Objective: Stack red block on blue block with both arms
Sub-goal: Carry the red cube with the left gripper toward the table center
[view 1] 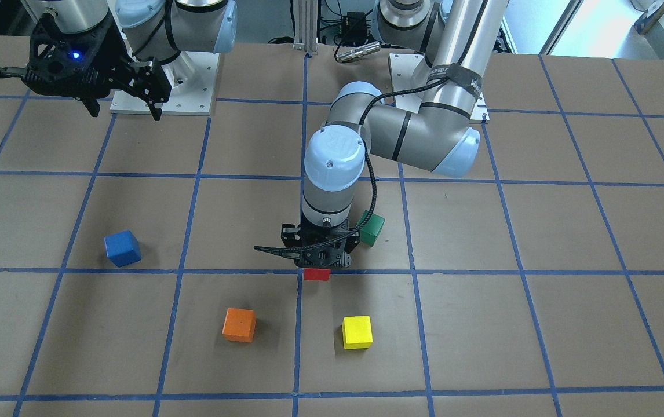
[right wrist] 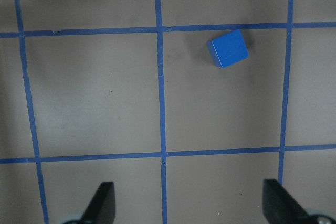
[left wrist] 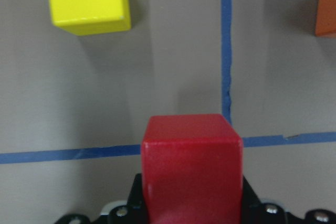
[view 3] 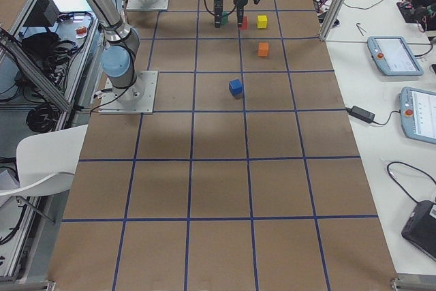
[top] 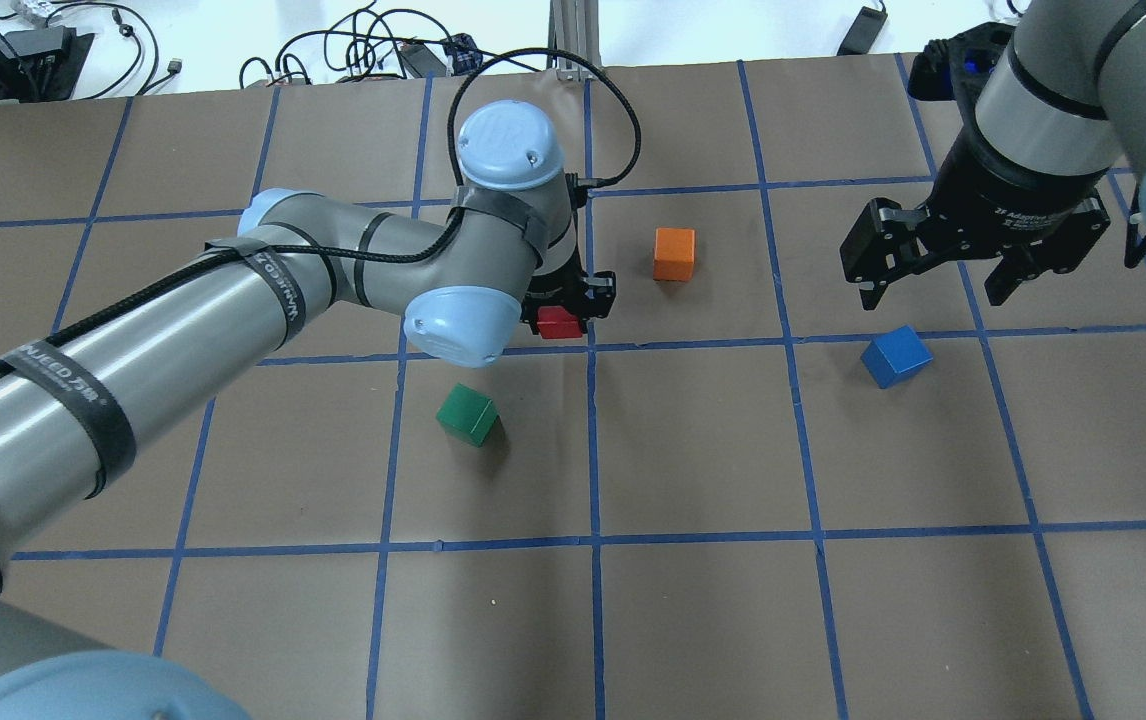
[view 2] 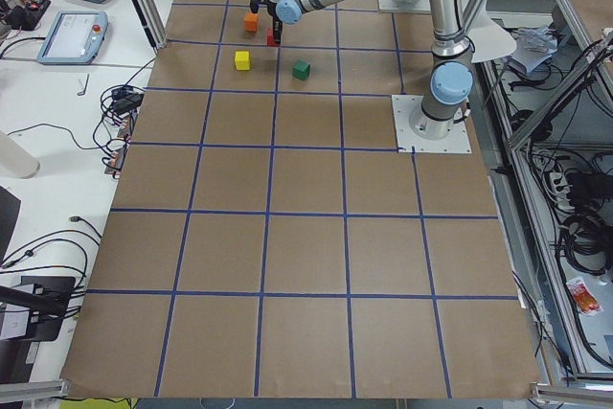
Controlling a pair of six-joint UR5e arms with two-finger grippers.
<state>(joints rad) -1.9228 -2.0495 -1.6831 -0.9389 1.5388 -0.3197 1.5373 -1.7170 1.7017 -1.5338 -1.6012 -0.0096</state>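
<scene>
Gripping the small matte red cube (top: pixel 558 322) snugly, the left gripper (top: pixel 561 310) points straight down near the middle of the brown paper-covered table (top: pixel 693 620). Its jaws are closed to the cube's width, just beside a crossing of blue tape lines (top: pixel 593 440); whether the cube clears the paper I cannot tell. The small matte blue cube (top: pixel 896 356) sits on the table well apart from it, askew to the grid. Near it, higher up, hangs the right gripper (top: pixel 935 293), its 2 fingers (right wrist: pixel 102 203) spread wide with nothing between them. A green cube (top: pixel 468 414) lies near the left gripper; an orange cube (top: pixel 674 253) and a yellow cube (view 1: pixel 357 332) lie on the side away from the robot.
</scene>
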